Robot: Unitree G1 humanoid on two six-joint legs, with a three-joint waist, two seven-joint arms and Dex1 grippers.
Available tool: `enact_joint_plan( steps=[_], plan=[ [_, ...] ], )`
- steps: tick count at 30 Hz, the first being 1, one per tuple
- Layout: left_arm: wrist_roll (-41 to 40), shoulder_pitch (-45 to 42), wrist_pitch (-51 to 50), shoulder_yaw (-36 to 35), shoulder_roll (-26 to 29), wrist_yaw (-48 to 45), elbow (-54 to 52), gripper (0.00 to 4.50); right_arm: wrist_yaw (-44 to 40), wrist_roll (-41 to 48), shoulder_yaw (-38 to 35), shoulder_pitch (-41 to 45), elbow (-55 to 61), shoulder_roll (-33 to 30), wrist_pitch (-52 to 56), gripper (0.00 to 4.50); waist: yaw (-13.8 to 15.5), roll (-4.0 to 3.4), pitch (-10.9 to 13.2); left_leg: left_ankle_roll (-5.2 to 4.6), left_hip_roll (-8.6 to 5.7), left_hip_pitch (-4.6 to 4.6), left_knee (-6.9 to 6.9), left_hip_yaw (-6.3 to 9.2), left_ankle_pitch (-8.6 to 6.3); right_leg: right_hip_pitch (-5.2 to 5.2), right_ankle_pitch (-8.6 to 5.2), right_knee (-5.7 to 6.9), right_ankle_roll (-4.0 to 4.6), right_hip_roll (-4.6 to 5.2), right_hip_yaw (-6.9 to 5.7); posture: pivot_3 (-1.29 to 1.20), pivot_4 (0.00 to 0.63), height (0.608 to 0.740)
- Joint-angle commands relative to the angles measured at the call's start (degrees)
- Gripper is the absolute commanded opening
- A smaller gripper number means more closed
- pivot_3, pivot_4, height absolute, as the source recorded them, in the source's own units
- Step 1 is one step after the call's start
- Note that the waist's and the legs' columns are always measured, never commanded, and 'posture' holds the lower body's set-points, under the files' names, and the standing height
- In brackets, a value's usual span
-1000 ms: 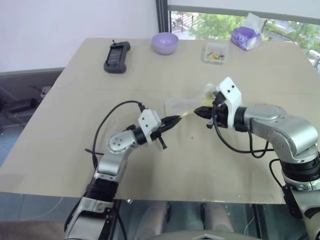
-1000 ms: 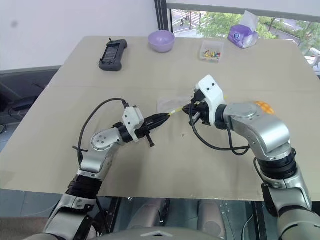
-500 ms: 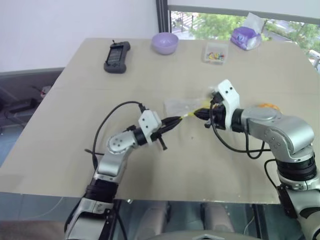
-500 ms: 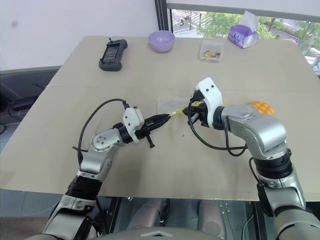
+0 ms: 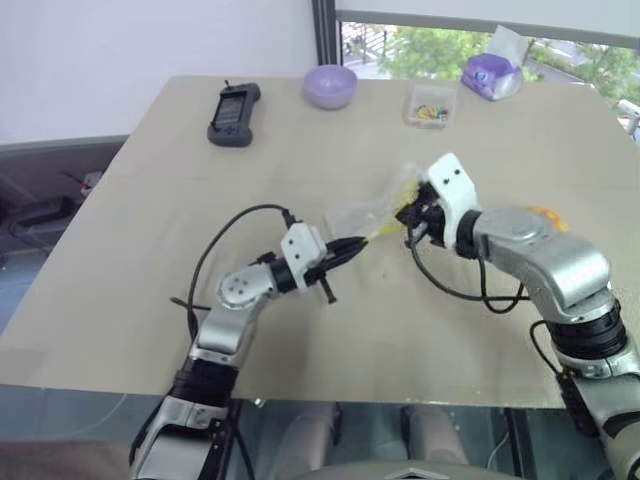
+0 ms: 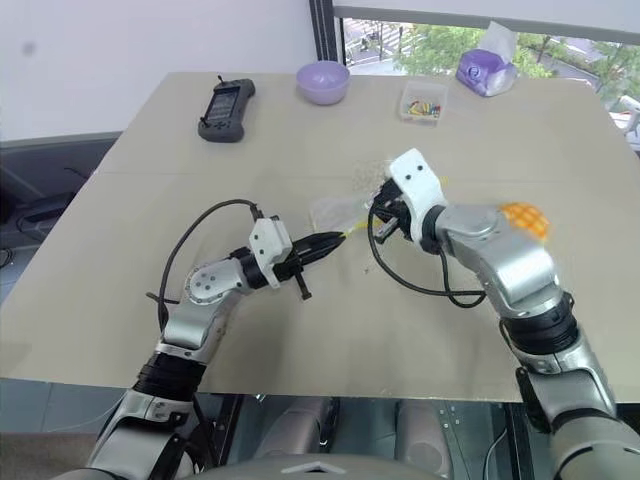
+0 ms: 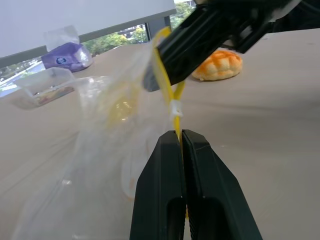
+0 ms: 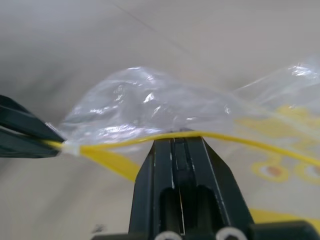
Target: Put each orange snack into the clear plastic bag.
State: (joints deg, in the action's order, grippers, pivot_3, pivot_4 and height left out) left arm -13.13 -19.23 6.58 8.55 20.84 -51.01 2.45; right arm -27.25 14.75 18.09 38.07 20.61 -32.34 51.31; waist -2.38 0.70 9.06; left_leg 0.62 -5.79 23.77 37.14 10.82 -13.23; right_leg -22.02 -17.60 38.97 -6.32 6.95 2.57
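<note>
Claws both shut, only the left one gripping the crinkly clear plastic bag's point(image 5: 365, 212) yellow zip strip: left claw point(image 7: 181, 137) at its corner, right claw's tips between its two sides, likely parting the mouth for the round orange-yellow bun point(image 7: 217, 65) waiting on the beige surface point(image 5: 150, 230).

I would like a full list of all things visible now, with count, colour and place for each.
bag: 1, clear with yellow zip strip, table middle, held up by left gripper
bun: 1, orange, on table behind right arm
bowl: 1, purple, far edge
box: 1, clear with coloured bits, far edge
tissue pack: 1, purple, far right corner
handheld device: 1, black, far left
table: 1, beige
left gripper: shut on zip strip
right gripper: shut, empty, tips in bag's mouth
</note>
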Motion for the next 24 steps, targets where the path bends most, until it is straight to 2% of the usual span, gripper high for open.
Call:
enact_joint_plan(
  steps=[1, 4, 7, 16, 17, 18, 19, 24],
  plan=[
    [-0.77, -0.25, 0.23, 0.02, 0.11, -0.32, -3.83, 0.00, -2.36, -9.18, 5.70, -1.44, -2.12, -2.97, -14.84, 0.06, 0.01, 0.00, 0.00, 0.00, 0.00, 0.00, 0.00, 0.01, 0.00, 0.00, 0.00, -0.01, 0.00, 0.00, -0.01, 0.00, 0.150, 0.740],
    [-0.89, -0.59, 0.15, 0.08, 0.28, -0.68, -4.00, 0.00, -2.93, -17.93, 9.82, -1.78, -7.45, -5.69, -27.02, 0.06, 0.00, 0.00, 0.00, 0.00, 0.00, 0.00, 0.01, -0.02, 0.00, 0.00, 0.00, 0.00, 0.00, 0.00, -0.01, 0.00, 0.150, 0.740],
    [-0.99, -0.85, -0.02, 0.16, 0.38, -0.86, -4.21, 0.00, -2.62, -22.13, 10.29, -1.95, -11.76, -5.49, -34.47, 0.06, -0.10, 0.00, 0.00, 0.00, 0.01, -0.01, 0.01, -0.02, 0.00, 0.01, 0.00, 0.01, -0.01, -0.02, 0.00, 0.00, 0.150, 0.740],
    [-0.73, -1.27, 0.20, 0.16, 0.67, -1.37, -4.14, 0.00, -4.16, -34.02, 10.38, -1.17, -21.06, -6.86, -48.69, 0.06, -0.05, 0.00, 0.00, 0.01, 0.02, -0.01, 0.01, -0.01, 0.01, 0.01, 0.00, -0.01, 0.00, -0.04, 0.00, 0.00, 0.150, 0.740],
    [-0.70, -1.30, 0.20, 0.14, 0.69, -1.40, -4.12, 0.00, -4.48, -34.96, 10.32, -1.08, -21.31, -6.85, -49.60, 0.44, -0.08, 0.00, 0.00, 0.01, 0.02, -0.01, 0.01, -0.02, 0.01, 0.01, 0.00, 0.00, 0.00, -0.04, 0.01, 0.00, 0.150, 0.740],
    [-0.61, -1.37, 0.25, 0.12, 0.71, -1.40, -4.02, 0.00, -4.83, -35.72, 10.19, -1.05, -21.39, -6.77, -49.84, 0.56, -0.10, 0.00, 0.00, 0.01, 0.02, -0.01, 0.00, -0.02, 0.01, 0.00, 0.00, 0.00, 0.00, -0.04, 0.01, 0.00, 0.150, 0.740],
    [-0.56, -1.41, 0.27, 0.11, 0.72, -1.38, -3.97, 0.00, -5.17, -36.12, 9.93, -1.13, -21.36, -6.61, -49.89, 0.92, -0.07, 0.00, 0.00, 0.01, 0.02, -0.02, 0.00, -0.03, 0.01, 0.01, 0.00, 0.00, 0.00, -0.04, 0.01, 0.00, 0.150, 0.740],
    [-0.42, -1.51, 0.41, 0.05, 0.80, -1.34, -3.64, 0.00, -7.46, -37.19, 8.48, -1.76, -20.27, -5.36, -49.40, 3.19, -0.05, 0.00, 0.00, 0.01, 0.02, -0.02, 0.01, -0.02, 0.01, 0.01, 0.00, 0.00, 0.00, -0.04, 0.01, 0.00, 0.150, 0.740]
  ],
)
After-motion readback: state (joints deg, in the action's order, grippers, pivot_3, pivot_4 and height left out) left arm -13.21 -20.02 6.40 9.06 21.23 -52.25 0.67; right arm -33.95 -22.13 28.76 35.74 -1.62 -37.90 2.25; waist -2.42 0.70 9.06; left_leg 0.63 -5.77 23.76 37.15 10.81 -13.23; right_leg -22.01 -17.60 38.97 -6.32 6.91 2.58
